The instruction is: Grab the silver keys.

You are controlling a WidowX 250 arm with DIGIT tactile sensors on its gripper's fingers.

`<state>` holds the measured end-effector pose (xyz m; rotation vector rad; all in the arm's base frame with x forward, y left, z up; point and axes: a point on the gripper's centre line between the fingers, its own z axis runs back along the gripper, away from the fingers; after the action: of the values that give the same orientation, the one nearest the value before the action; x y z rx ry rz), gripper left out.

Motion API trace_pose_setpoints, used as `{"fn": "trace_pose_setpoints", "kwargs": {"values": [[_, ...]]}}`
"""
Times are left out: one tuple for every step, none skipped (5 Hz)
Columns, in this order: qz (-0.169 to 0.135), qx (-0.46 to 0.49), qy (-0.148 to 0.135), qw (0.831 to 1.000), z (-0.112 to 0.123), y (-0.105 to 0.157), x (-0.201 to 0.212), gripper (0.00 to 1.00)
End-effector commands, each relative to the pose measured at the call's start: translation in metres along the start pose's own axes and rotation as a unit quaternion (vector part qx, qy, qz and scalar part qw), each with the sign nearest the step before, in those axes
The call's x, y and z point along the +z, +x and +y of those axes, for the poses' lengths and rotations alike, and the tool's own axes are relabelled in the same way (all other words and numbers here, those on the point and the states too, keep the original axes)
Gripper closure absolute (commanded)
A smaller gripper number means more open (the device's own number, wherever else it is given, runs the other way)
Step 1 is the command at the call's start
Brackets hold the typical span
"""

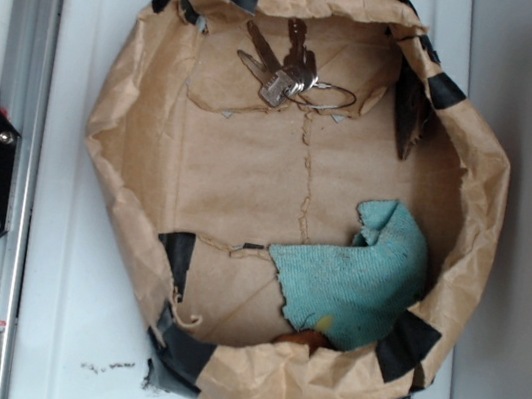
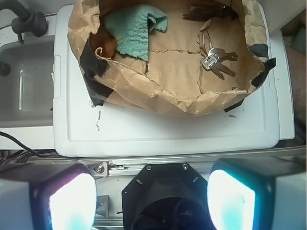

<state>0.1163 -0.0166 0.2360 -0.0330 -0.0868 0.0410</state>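
**Gripper wide, far from keys**

Wrist view, left to right: the gripper point(image 2: 152, 196) sits at the bottom edge, its two fingers point(image 2: 72, 201) spread wide with nothing between them. Ahead and left of it, a teal cloth point(image 2: 134, 26) lies inside the paper bin point(image 2: 163, 93). Ahead and right, the keys point(image 2: 216, 60) rest fanned on the bin floor, well apart from the fingers.

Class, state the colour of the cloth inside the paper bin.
Teal; the cloth shows best in the exterior view.
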Motion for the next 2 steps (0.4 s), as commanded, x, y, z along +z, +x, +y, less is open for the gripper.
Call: {"fn": "trace_pose_setpoints", "kwargs": {"values": [[0.000,0.000,0.000,1.000,0.000,0.000,0.000,0.00],[-0.004,0.046,0.050,0.998,-0.017,0.046,-0.040,0.00]]}}
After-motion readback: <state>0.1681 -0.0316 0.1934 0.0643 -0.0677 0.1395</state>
